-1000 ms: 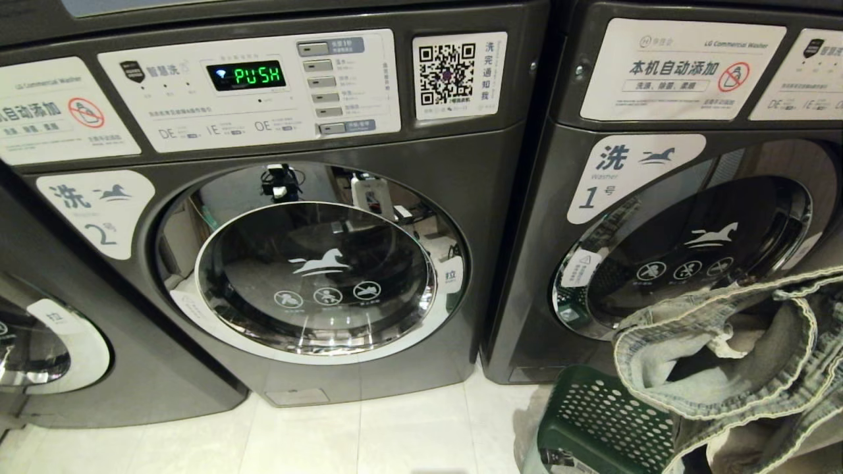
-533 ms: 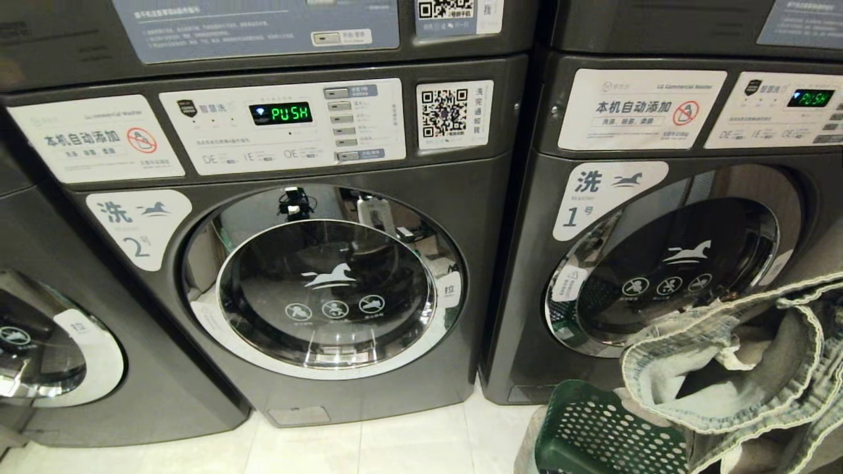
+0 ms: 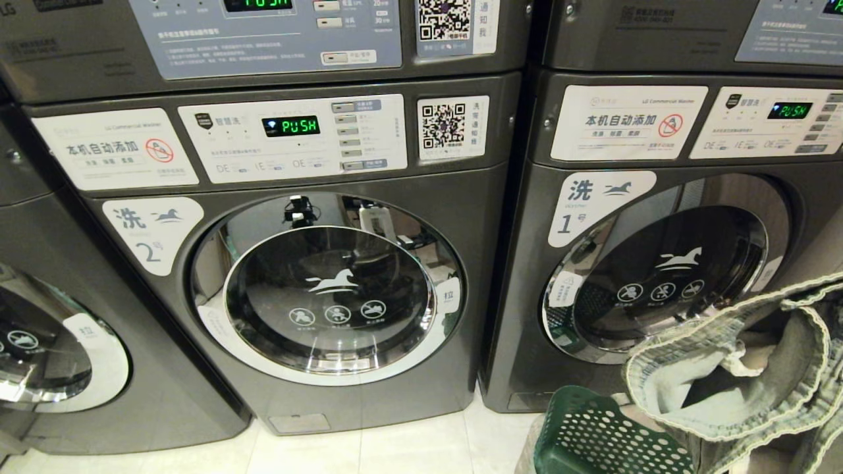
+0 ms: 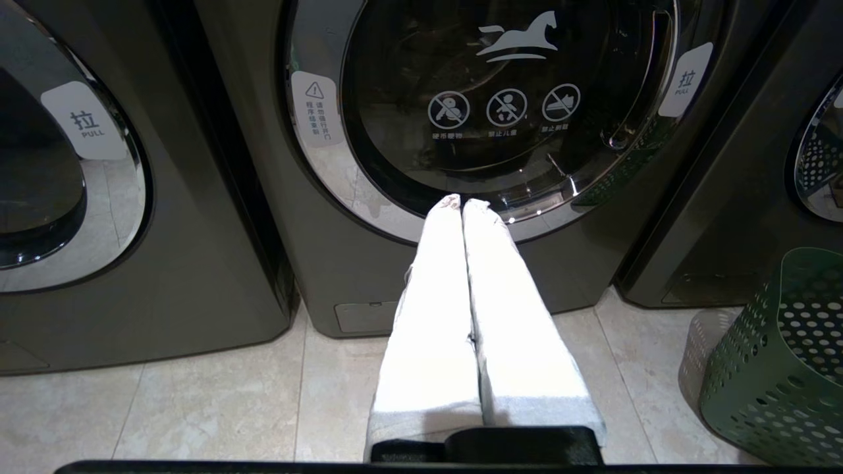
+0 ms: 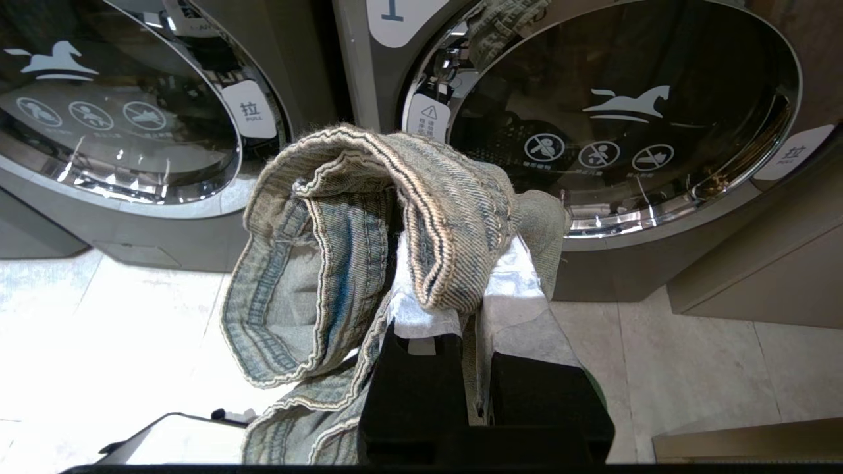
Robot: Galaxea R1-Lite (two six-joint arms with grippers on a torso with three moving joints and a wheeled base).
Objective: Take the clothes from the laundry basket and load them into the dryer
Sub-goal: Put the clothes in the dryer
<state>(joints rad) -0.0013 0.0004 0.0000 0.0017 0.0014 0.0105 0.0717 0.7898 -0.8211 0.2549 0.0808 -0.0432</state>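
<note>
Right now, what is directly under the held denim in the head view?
The green laundry basket stands on the floor under the denim, which the right gripper clamps. The hanging cloth covers the basket's inside and far side, so any remaining contents cannot be seen.

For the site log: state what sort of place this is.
Most likely a self-service laundromat: stacked grey commercial machines numbered 2 and 1, payment-style QR code stickers, tiled floor, green laundry basket.

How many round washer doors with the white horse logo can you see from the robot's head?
3: one at the left edge, cut off; one in the middle, marked 2; one on the right, marked 1.
</note>
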